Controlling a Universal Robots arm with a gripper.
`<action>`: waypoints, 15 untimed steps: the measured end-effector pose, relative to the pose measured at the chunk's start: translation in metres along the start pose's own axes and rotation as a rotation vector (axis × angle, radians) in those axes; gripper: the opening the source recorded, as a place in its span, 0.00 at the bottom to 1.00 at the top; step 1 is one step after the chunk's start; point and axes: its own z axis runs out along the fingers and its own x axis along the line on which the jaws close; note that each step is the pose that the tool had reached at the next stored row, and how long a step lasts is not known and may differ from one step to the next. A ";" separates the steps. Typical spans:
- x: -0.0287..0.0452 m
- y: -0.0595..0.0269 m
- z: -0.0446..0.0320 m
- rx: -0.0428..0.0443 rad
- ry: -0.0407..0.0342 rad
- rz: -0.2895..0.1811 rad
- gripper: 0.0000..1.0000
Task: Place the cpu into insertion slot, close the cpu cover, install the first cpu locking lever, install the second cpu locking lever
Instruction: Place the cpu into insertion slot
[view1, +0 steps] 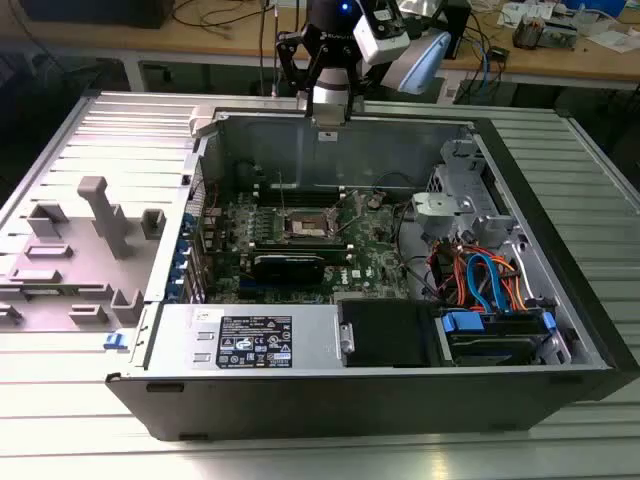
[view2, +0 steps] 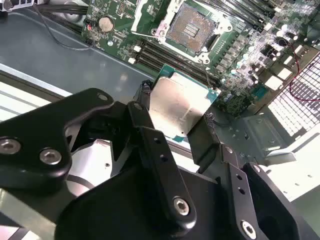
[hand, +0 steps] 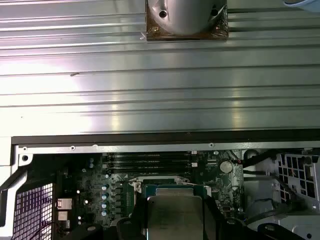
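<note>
On the exterior view's left, a grey moulded fixture tray (view1: 85, 250) lies on a ribbed metal table (view1: 60, 440). Beside it stands an open computer case (view1: 400, 400) with its motherboard (view1: 370, 250) exposed and the insertion slot (view1: 308, 226) near the middle. The robot arm (view1: 330, 50) hangs over the case's rear wall. In the second wrist view, the gripper (view2: 176, 114) has its black fingers (view2: 145, 120) pinching the cpu (view2: 181, 102) by two opposite edges. The chip is in the air, apart from the slot, whose contact field lies bare. Orange and blue cables (view1: 480, 275) crowd the case's right end.
</note>
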 end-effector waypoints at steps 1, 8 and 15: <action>0.0000 0.0000 0.0000 0.0000 0.0000 0.000 0.55; 0.0000 0.0000 0.0000 0.0000 0.0000 0.000 0.55; 0.0000 -0.0030 0.0000 -0.0001 -0.0006 0.007 0.55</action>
